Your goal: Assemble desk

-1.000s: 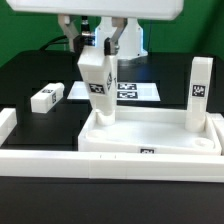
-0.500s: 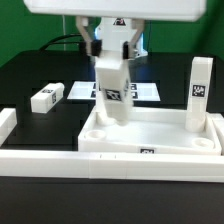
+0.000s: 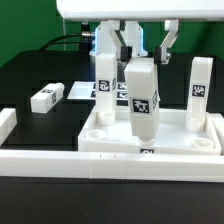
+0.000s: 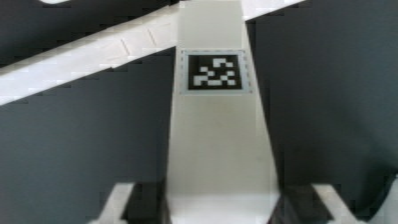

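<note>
White square-section plastic leg with black-and-white tag [image 3: 140, 100]: near upright, clamped in the hand [image 3: 145, 58], lower end over the white rimmed rectangular panel [image 3: 180, 135]. Left standing leg [image 3: 103, 75] and right standing leg [image 3: 199, 90]: upright on panel. Loose leg [image 3: 45, 97]: lying on black tabletop [image 3: 30, 70].

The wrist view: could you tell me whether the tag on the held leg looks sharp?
In the wrist view the tag on the held leg is sharp, its cells distinct; in the exterior view the same leg is softer, and the white panel looks washed out.
</note>
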Action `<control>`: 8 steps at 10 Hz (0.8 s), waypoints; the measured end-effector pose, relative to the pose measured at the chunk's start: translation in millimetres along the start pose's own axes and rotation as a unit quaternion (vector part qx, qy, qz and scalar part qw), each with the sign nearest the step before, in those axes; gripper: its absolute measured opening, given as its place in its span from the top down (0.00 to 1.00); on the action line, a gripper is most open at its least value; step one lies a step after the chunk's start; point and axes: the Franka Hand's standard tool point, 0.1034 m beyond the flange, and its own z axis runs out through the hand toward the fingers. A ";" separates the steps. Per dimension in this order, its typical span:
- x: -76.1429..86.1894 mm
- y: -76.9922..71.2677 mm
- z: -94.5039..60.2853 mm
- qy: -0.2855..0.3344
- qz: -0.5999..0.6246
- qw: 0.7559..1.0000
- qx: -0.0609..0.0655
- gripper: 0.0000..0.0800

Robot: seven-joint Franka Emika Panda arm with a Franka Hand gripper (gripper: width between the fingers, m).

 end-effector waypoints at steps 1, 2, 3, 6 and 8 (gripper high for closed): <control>-0.1 -9.8 -3.6 0.003 -0.020 1.000 0.002 0.64; 1.8 -13.9 -6.2 0.004 -0.022 1.000 0.004 0.64; 1.6 -12.5 -5.2 0.004 -0.021 1.000 0.003 0.64; 1.0 -13.4 -4.1 0.005 -0.024 1.000 0.002 0.64; -4.1 -29.4 -7.2 0.015 -0.046 0.999 0.003 0.64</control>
